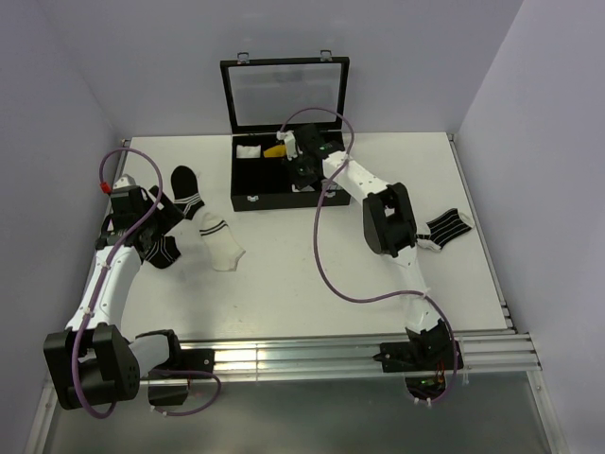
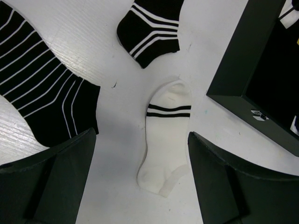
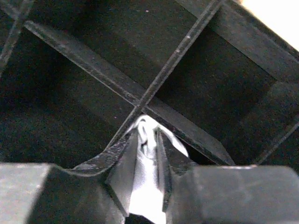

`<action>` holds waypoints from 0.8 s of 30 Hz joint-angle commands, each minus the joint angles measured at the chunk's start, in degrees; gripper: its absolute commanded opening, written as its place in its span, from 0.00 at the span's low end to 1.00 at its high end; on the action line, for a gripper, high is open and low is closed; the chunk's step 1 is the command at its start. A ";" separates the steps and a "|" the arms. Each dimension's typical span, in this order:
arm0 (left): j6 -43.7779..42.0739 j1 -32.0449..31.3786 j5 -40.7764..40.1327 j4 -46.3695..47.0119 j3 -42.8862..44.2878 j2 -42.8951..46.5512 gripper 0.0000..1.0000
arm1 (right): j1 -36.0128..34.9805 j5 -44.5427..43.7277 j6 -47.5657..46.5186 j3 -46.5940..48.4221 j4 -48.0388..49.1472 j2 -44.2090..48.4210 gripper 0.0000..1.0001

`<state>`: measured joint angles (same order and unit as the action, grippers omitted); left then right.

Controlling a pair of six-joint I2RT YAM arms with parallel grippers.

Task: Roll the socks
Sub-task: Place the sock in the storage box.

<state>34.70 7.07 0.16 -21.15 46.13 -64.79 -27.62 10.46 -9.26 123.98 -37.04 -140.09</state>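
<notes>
My right gripper [image 1: 301, 168] reaches into the black compartment box [image 1: 284, 201]. In the right wrist view it [image 3: 147, 133] is shut on a fold of white sock cloth [image 3: 148, 172], right above a crossing of the box dividers [image 3: 163, 70]. I cannot tell which sock this is. A black sock with thin white lengthwise lines [image 1: 446, 229] lies flat on the table, right of the right arm. A small white bundle [image 1: 248, 151] sits in the box's back left compartment. My left gripper [image 1: 159, 241] is open and empty above the table at the left.
A cream-white sock with two thin black bands [image 1: 219, 241] lies between my open left fingers [image 2: 70, 163] in the wrist view [image 2: 166, 135]. Two black socks with white stripes [image 1: 186, 189] [image 1: 163, 251] lie nearby. A yellow item [image 1: 275, 150] sits in the box, whose lid [image 1: 284, 90] stands open.
</notes>
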 commanded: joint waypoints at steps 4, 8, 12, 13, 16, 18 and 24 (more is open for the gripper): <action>-0.07 0.22 1.15 1.90 -0.34 -0.16 0.85 | 0.02 -5.10 1.79 -0.94 -14.38 -3.26 0.38; 0.02 0.22 1.16 1.81 -0.34 0.46 0.85 | 0.02 -4.05 1.70 -0.59 -12.98 -2.21 0.45; -0.07 0.22 0.80 1.63 -0.34 0.99 0.85 | 0.02 -3.25 1.17 -1.63 -9.82 2.35 0.47; -0.07 0.22 0.72 1.63 -0.34 1.25 0.85 | 0.02 -3.43 1.17 -1.99 -9.03 3.50 0.48; -0.07 0.22 0.36 1.63 -0.08 1.78 0.85 | 0.02 -3.52 0.91 -2.87 -6.56 6.31 0.50; -0.07 0.22 0.36 1.55 -0.25 2.30 0.85 | 0.02 -3.69 0.82 -2.78 -5.77 8.69 0.52; -0.51 0.22 0.45 1.72 -0.07 3.71 0.85 | 0.02 -3.96 1.26 -2.25 -6.03 13.61 0.59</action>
<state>34.68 7.09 0.23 -20.84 46.13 -63.18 -27.73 6.83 -8.16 121.69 -40.29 -132.86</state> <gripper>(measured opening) 0.854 0.580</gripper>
